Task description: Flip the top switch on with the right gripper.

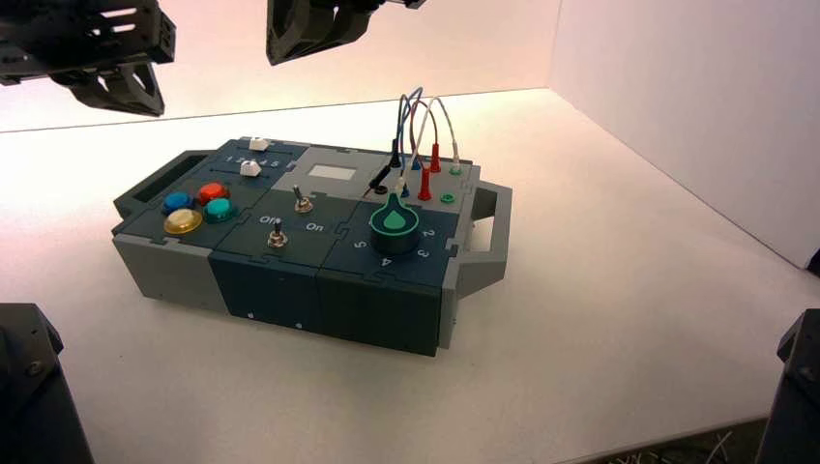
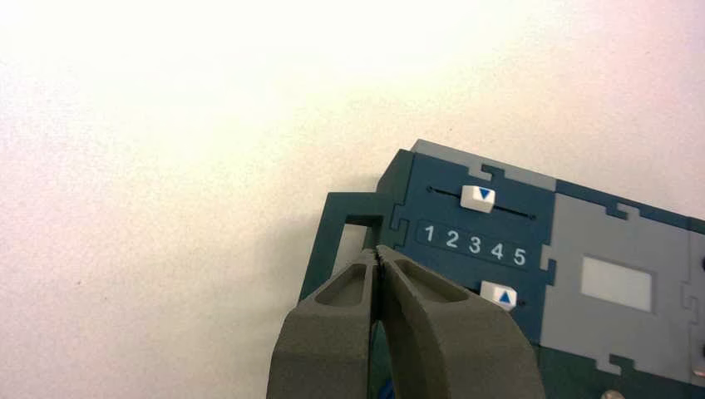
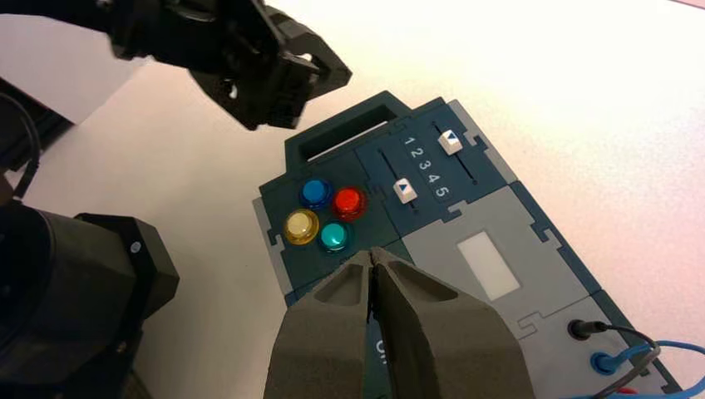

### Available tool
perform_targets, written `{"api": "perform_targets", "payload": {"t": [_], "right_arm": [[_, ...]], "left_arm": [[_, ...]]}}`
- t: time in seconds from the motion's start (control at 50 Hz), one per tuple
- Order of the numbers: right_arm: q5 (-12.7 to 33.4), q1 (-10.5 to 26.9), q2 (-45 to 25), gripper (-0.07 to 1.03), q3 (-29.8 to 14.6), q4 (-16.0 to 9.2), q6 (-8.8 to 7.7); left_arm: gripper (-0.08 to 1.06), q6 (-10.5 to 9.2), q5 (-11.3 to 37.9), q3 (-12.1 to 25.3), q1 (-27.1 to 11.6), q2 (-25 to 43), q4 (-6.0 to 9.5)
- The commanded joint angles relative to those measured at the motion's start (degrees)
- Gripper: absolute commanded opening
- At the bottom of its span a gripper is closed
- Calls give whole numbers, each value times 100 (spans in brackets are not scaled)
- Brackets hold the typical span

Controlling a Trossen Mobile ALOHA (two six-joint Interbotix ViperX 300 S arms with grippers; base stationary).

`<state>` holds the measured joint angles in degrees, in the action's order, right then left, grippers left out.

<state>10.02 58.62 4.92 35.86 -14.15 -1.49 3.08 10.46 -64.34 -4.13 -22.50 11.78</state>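
Fingertips of the black right gripper (image 3: 372, 262) meet, hovering above the dark blue-grey box (image 1: 280, 285) past its far edge. Its tiny silver-levered top switch (image 1: 303, 204) stands mid-panel, untouched. The black left gripper (image 2: 378, 253), fingers also together, hangs over the box's left-end handle (image 1: 164, 179).

Bright warm glare far side, soft shadows nr box (image 1: 290, 251), wrist foregrounds blurry
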Motion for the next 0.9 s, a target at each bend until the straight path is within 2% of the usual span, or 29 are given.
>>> {"api": "perform_targets", "payload": {"t": [0.02, 0.48, 0.9], "right_arm": [[-53, 35, 18, -2, -123, 0, -26], [-44, 26, -167, -2, -211, -9, -9], [-44, 26, -325, -2, -272, -44, 26]], "left_arm": [[-3, 53, -79, 185, 26, 237, -18], [-3, 158, -220, 123, 290, 650, -26], [-3, 132, -316, 185, 246, 1072, 18]]}}
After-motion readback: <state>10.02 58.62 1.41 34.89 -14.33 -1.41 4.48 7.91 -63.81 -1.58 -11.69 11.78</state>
